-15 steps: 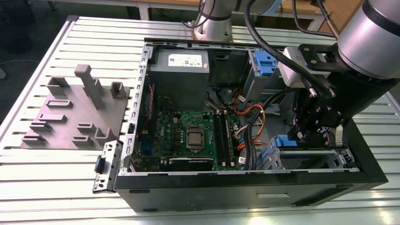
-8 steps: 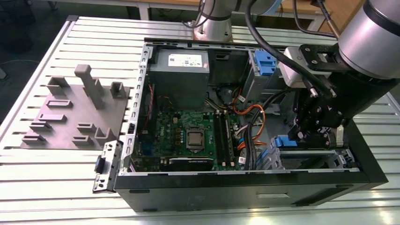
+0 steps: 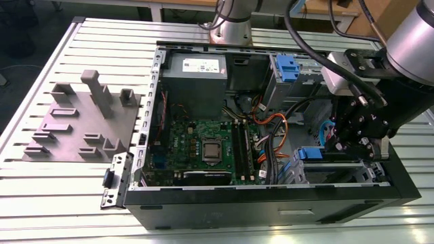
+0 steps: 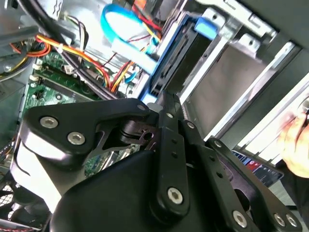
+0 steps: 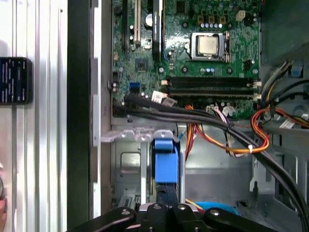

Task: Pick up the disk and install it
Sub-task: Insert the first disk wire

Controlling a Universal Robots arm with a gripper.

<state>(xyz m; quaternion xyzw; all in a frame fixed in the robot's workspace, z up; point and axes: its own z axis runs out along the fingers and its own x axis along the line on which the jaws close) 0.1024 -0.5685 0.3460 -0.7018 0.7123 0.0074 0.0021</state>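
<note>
The disk — blue-framed, standing on edge in the case's drive bay.

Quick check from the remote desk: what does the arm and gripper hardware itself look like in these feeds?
The arm is a thick silver-grey tube with black cables looping along it. The gripper is matte black, built of flat linkage plates joined by round silver screws; in the second wrist view its fingers are slim black bars.

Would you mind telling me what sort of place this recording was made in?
Probably a robotics lab or assembly test bench: an open computer case lies on a slotted aluminium table, beside a grey fixture block.
</note>
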